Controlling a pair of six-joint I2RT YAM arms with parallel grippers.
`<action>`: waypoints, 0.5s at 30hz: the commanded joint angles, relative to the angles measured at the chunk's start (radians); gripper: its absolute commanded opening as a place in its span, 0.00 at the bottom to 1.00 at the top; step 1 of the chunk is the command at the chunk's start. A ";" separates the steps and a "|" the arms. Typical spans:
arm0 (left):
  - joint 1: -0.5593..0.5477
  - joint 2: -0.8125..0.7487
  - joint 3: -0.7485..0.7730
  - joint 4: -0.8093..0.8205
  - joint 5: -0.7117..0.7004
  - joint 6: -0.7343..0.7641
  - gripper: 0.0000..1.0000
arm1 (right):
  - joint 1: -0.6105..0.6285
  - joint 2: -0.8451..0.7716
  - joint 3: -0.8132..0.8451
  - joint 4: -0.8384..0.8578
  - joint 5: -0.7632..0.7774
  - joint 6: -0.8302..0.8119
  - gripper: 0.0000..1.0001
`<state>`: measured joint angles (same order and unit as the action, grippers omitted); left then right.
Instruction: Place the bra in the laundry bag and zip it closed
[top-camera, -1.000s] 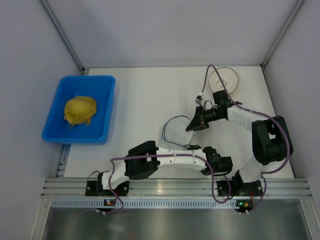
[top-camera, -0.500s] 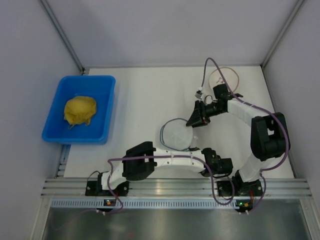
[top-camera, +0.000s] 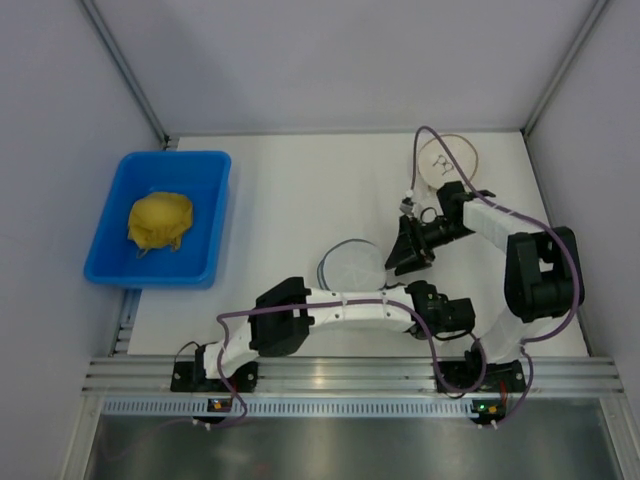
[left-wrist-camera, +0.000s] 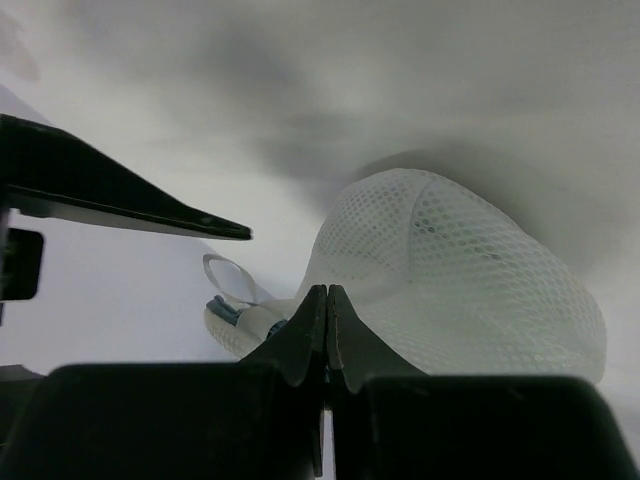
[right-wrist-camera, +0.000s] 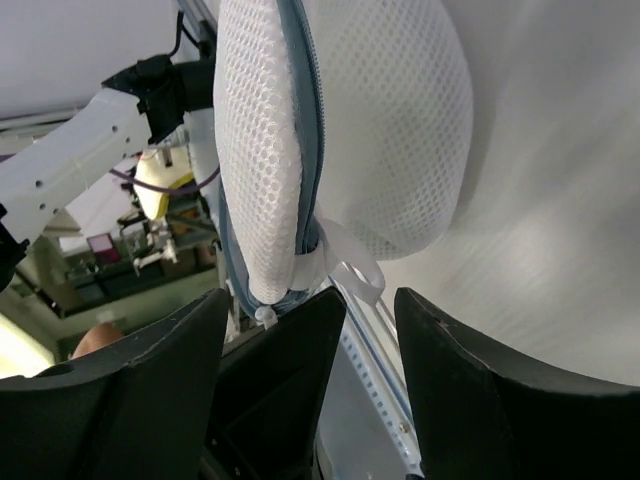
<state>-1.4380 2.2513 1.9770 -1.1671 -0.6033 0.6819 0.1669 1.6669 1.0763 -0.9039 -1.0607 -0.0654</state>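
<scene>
The laundry bag (left-wrist-camera: 450, 270) is pinched at its zipper rim by the closed fingers of the left gripper (left-wrist-camera: 326, 302), and its domed white mesh is seen just ahead and to the right of the fingertips. The right gripper (right-wrist-camera: 310, 300) is held with its fingers spread apart and nothing is grasped; the bag's rim and white pull loop (right-wrist-camera: 352, 268) are found just in front of the gap. The bra cannot be made out through the mesh. Well off to the left gripper's far side, a yellow cloth lump (top-camera: 160, 220) is contained in a blue bin (top-camera: 215, 225). A tan-rimmed white disc (top-camera: 447, 158) is seen behind the right gripper.
</scene>
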 joint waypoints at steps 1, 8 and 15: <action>-0.002 0.002 0.034 0.026 -0.027 -0.019 0.00 | 0.057 0.031 0.002 -0.047 -0.082 -0.070 0.67; 0.001 -0.007 0.025 0.034 -0.033 -0.021 0.00 | 0.106 0.085 0.042 -0.053 -0.122 -0.068 0.12; -0.010 -0.036 -0.020 0.034 -0.023 -0.047 0.00 | 0.089 0.102 0.080 0.008 -0.102 -0.028 0.00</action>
<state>-1.4364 2.2513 1.9717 -1.1671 -0.6201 0.6819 0.2596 1.7679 1.1076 -0.9588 -1.1477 -0.1024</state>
